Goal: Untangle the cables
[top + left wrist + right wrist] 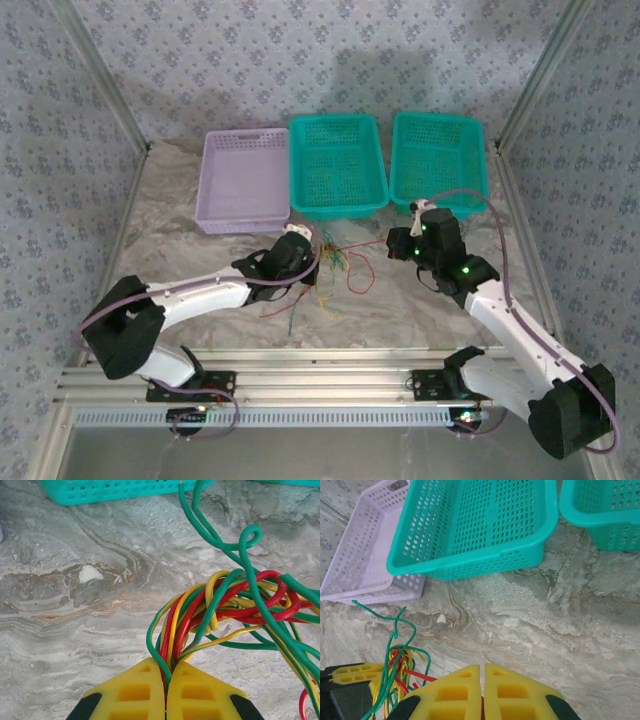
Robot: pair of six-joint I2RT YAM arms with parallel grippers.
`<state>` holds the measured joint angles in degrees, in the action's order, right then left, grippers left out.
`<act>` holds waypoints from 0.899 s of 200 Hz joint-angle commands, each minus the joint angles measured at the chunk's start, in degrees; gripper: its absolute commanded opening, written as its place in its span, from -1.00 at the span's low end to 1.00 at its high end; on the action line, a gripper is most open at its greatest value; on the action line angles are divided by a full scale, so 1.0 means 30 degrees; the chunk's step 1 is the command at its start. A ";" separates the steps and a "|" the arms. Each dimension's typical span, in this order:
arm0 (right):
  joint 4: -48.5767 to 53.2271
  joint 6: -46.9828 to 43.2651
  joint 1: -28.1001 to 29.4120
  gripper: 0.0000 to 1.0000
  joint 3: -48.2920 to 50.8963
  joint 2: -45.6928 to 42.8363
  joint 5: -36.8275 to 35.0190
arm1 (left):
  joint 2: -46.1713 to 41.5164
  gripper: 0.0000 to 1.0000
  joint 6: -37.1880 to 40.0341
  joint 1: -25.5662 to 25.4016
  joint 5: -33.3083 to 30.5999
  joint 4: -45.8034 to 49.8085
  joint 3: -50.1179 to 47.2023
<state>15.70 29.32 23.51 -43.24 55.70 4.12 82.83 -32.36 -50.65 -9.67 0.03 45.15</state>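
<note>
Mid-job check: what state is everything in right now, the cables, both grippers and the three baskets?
cables: tangled, with red, yellow and green wires in one knotted bunch held up by the left gripper
left gripper: shut on the cables
right gripper: shut; unclear whether it pinches a wire
purple basket: upright, empty
middle teal basket: upright, empty
right teal basket: upright, empty where visible
</note>
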 commanded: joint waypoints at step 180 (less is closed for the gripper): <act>0.4895 -0.0550 -0.4997 -1.00 -0.5191 -0.3114 -0.6606 | -0.0201 -1.00 0.0679 0.0577 -0.2976 0.4131 -0.1293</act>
<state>29.41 28.03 10.68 -53.30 48.58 -2.35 82.02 -30.44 -50.37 -13.30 4.45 43.48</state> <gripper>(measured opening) 0.065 0.048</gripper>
